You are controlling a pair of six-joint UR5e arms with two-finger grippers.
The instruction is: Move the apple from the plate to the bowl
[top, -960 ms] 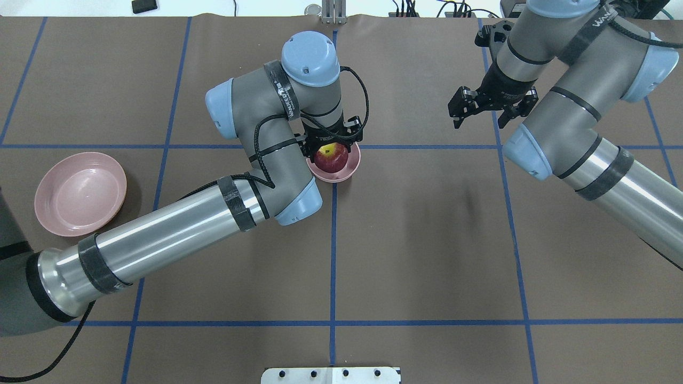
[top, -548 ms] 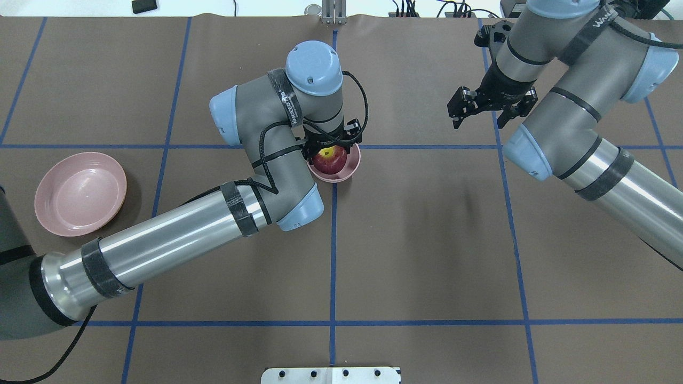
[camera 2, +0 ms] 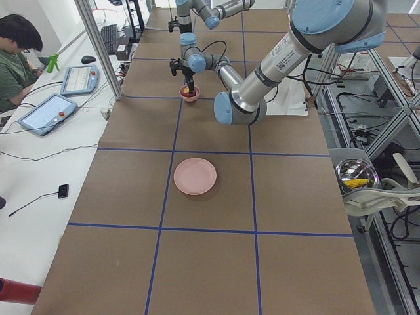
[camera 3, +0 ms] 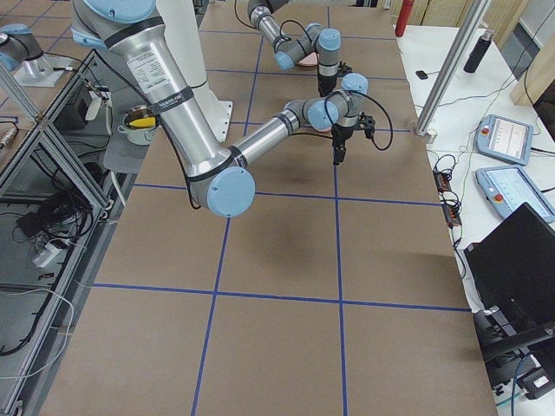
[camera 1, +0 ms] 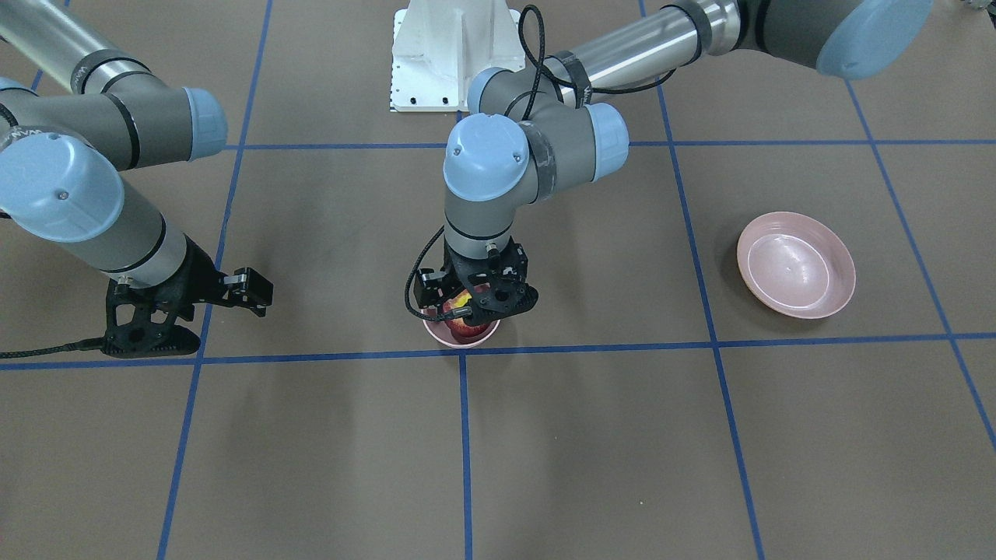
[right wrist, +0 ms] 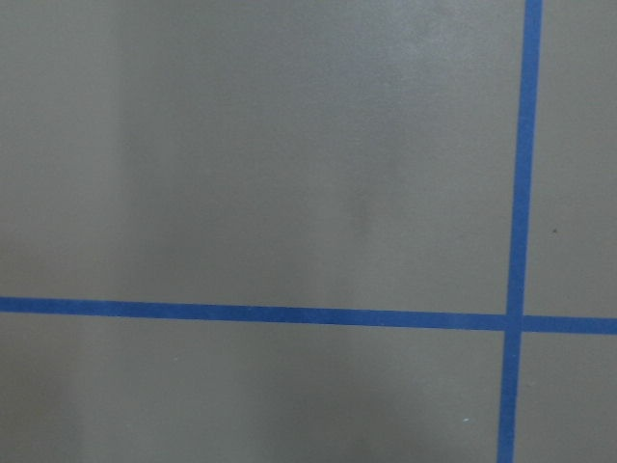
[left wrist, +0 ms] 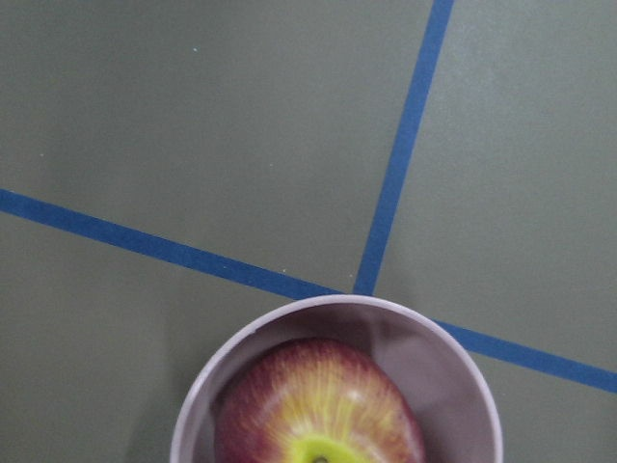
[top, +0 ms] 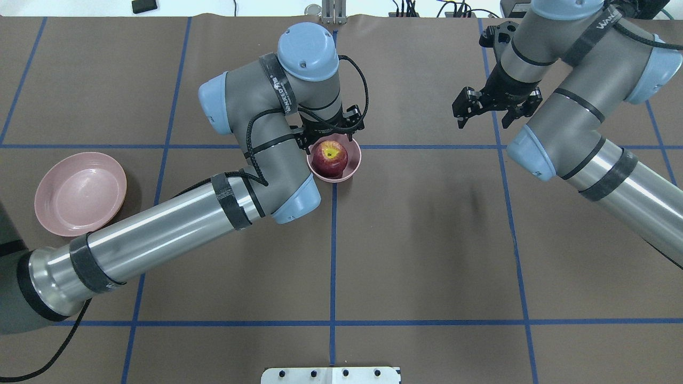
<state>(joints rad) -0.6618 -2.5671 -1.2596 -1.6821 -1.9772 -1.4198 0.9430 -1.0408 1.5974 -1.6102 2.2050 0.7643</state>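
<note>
The dark red apple [top: 330,155] with its yellow stem patch sits in the small deep pink bowl [top: 354,161] at the table's middle. It also shows in the left wrist view [left wrist: 318,415], inside the bowl's rim [left wrist: 461,371]. My left gripper [top: 331,137] hovers just above the bowl's far side, open, its fingers apart from the apple. In the front view the left gripper [camera 1: 471,302] covers most of the apple [camera 1: 465,331]. The wide pink plate [top: 80,193] lies empty at the left. My right gripper [top: 493,109] is open and empty, far to the right.
Blue tape lines divide the brown table cover into squares. A white mounting plate [top: 331,375] sits at the near edge. An operator [camera 2: 16,62] and tablets are at a side bench beyond the table. The plate also shows in the front view [camera 1: 795,264].
My left gripper has risen and drawn back off the apple, which now shows whole in the bowl. The right arm has shifted slightly.
</note>
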